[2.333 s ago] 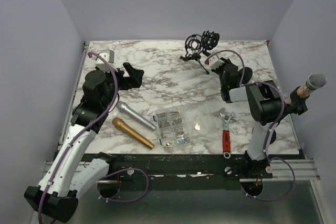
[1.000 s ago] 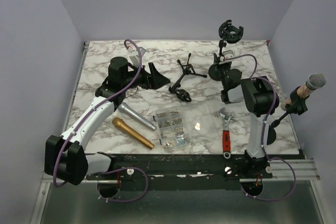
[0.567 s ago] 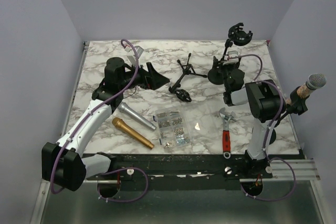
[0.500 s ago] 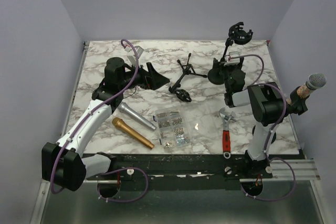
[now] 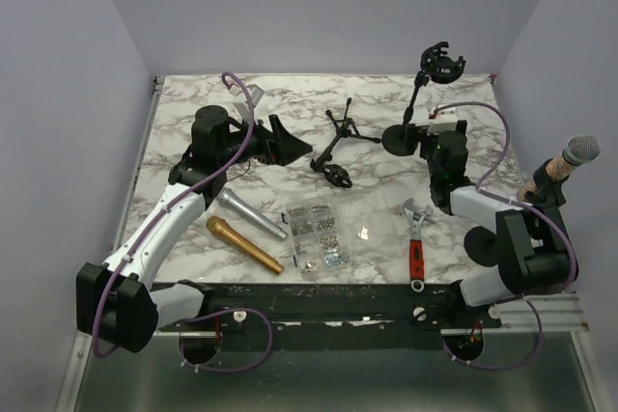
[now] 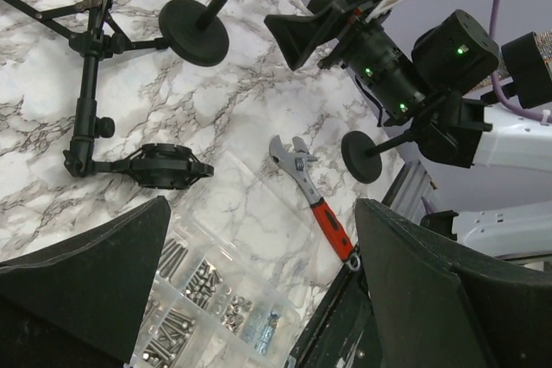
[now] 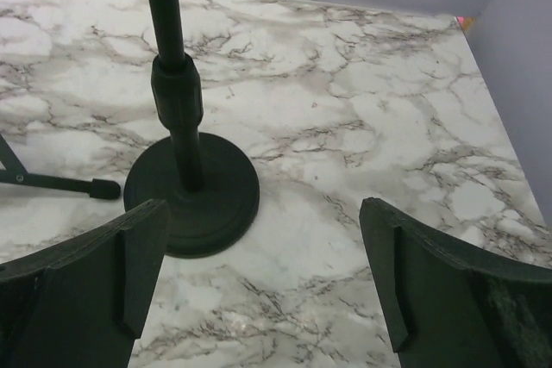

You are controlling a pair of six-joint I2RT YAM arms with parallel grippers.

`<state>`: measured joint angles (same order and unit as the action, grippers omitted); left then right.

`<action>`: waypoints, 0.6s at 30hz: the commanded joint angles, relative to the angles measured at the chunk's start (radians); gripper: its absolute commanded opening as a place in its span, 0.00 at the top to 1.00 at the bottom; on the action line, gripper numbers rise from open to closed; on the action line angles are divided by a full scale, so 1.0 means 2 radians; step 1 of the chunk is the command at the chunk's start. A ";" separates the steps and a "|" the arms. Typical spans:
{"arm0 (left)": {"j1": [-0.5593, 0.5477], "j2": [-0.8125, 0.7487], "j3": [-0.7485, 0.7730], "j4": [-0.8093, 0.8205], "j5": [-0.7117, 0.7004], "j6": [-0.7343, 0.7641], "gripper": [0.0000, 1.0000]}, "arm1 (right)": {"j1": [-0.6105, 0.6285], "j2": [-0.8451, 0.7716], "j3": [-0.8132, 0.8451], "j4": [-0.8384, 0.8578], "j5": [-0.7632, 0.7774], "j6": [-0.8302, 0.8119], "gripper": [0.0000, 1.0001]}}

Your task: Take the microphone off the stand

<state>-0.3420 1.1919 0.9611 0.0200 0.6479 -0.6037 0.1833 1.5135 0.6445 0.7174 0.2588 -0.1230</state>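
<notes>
Left claw open, right claw open near round-base stand, top cut off, microphone at right edge, partly cropped.

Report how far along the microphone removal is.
Done: nothing certain. A silver metal microphone and a gold microphone lie loose on the marble table; the black round-base stand holds none. In hand: nothing; the left gripper and right gripper are open, the right facing that stand. Left: the grey mesh-headed microphone sits in its holder at the table's right edge, ungrasped.
</notes>
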 commanded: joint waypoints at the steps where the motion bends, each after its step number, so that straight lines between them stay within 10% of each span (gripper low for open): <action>1: -0.001 -0.024 0.007 0.009 0.010 -0.004 0.08 | 0.010 -0.065 -0.021 -0.090 -0.017 -0.042 0.03; 14: -0.002 -0.049 0.079 -0.060 -0.055 -0.029 0.08 | 0.125 -0.055 -0.030 -0.010 -0.182 -0.314 0.06; 18: -0.001 -0.057 0.083 -0.063 -0.082 0.011 0.08 | 0.124 0.014 0.113 -0.194 -0.266 -0.453 0.06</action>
<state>-0.3424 1.1118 1.1000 -0.0662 0.5690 -0.6380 0.4370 1.4311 0.6426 0.5835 -0.0689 -0.7074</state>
